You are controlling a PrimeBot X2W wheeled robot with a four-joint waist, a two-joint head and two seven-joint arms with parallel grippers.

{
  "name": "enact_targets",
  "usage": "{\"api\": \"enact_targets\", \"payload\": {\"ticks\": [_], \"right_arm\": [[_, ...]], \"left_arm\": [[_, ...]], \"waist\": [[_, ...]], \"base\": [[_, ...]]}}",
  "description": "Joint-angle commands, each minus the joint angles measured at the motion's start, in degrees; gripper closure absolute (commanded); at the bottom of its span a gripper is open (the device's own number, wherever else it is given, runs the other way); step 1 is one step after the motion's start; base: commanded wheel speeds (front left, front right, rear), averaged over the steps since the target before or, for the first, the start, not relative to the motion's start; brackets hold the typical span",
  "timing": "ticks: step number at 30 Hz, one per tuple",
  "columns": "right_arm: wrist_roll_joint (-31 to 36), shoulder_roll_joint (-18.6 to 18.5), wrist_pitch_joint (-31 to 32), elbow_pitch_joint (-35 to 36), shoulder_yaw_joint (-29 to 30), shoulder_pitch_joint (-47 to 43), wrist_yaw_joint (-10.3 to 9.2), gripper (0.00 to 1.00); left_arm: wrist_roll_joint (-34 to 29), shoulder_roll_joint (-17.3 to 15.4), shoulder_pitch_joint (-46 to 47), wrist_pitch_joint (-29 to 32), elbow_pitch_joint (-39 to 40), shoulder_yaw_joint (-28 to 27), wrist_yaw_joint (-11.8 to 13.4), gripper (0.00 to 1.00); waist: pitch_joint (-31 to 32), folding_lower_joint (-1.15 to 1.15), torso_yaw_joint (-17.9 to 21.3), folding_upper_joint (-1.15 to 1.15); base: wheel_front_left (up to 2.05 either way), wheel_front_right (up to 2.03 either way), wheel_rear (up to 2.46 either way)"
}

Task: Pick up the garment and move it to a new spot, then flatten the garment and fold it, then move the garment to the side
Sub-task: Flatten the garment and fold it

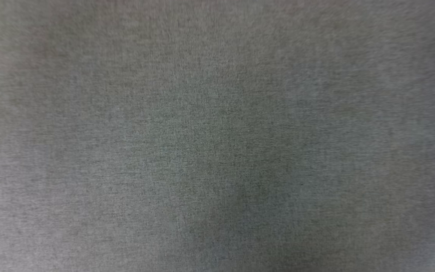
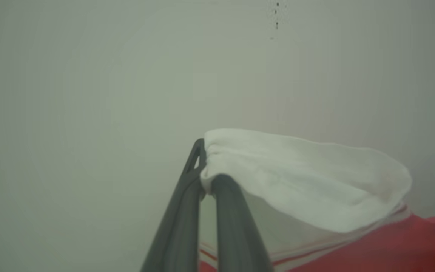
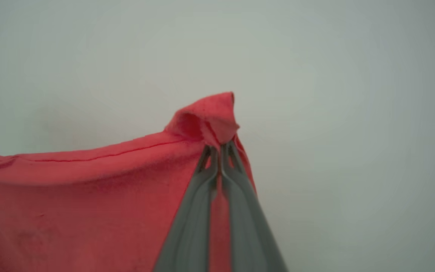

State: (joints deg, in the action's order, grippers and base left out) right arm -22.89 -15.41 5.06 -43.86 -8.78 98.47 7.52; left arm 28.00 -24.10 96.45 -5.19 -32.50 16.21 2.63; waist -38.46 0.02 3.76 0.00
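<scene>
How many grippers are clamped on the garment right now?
2. The left gripper pinches a white sleeve of the garment; the right gripper pinches its red edge.

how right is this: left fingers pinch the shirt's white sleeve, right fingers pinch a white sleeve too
One thing is wrong: the right fingers pinch a red corner of the shirt, as the right wrist view shows. The left fingers do pinch the white sleeve.
</scene>
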Motion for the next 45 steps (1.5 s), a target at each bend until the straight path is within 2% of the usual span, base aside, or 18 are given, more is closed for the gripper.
{"api": "enact_targets", "payload": {"ticks": [1, 8, 14, 20, 26, 30, 33, 38, 45], "right_arm": [[-1.12, 0.16, -0.65, -0.9, -1.21, 0.88, -0.06, 1.0], [-5.83, -0.02, -3.25, -7.06, -7.28, -1.0, -0.06, 1.0], [-10.23, -0.37, -4.33, -10.53, -12.37, -6.63, -0.06, 1.0], [-14.53, -2.3, -5.67, -10.55, -17.78, -18.25, -0.06, 1.0], [-18.85, -4.11, -6.73, -8.38, -22.14, -34.14, -0.07, 1.0], [-20.73, -5.13, -7.09, -6.56, -23.95, -44.2, -0.07, 1.0], [-21.76, -6.48, -7.29, -4.92, -24.3, -50.54, -0.08, 1.0], [-22.47, -8.18, -6.61, -1.74, -23.46, -60.79, -0.09, 1.0], [-20.87, -10.41, -5.78, 4.35, -19.31, -74.77, -0.11, 1.0]], "left_arm": [[0.33, 0.24, -1.2, -0.19, -0.33, 0.14, 0.31, 1.0], [2.59, 1.31, -6.34, 0.83, -3.51, 0.42, -0.16, 1.0], [5.56, 2.55, -12.4, 0.67, -7.91, -0.17, -1.61, 1.0], [9.17, 4.19, -23.47, -0.56, -12.71, -0.63, -4.13, 1.0], [12.86, 4.95, -40.05, -2.82, -15.78, -1.34, -6.58, 1.0], [14.68, 4.48, -51.05, -4.03, -15.15, -2.1, -7.02, 1.0], [15.31, 4.1, -58.83, -5.11, -12.84, -2.43, -6.3, 1.0], [16.03, 2.68, -71.79, -4.64, -5.94, -2.73, -3.65, 1.0], [17.59, 0.61, -90.17, -0.99, 9.06, -4.0, 3.48, 1.0]], "waist": [[-2.95, -0.02, -0.54, 0.0], [-4.15, -0.02, -0.94, 0.0], [-1.29, -0.02, -1.1, 0.0], [6.03, -0.02, -2.11, 0.0], [16.94, -0.02, -2.6, 0.0], [23.14, -0.02, -2.5, 0.0], [27.15, -0.02, -2.68, 0.0], [32.66, -0.02, -2.68, 0.0], [38.59, -0.02, -2.48, 0.0]], "base": [[0.0, 0.0, 0.0], [0.0, 0.0, 0.0], [0.0, 0.0, 0.0], [0.0, 0.0, 0.0], [0.0, 0.0, 0.0], [0.0, 0.0, 0.0], [0.0, 0.0, 0.0], [0.0, 0.0, 0.0], [0.0, 0.0, 0.0]]}}
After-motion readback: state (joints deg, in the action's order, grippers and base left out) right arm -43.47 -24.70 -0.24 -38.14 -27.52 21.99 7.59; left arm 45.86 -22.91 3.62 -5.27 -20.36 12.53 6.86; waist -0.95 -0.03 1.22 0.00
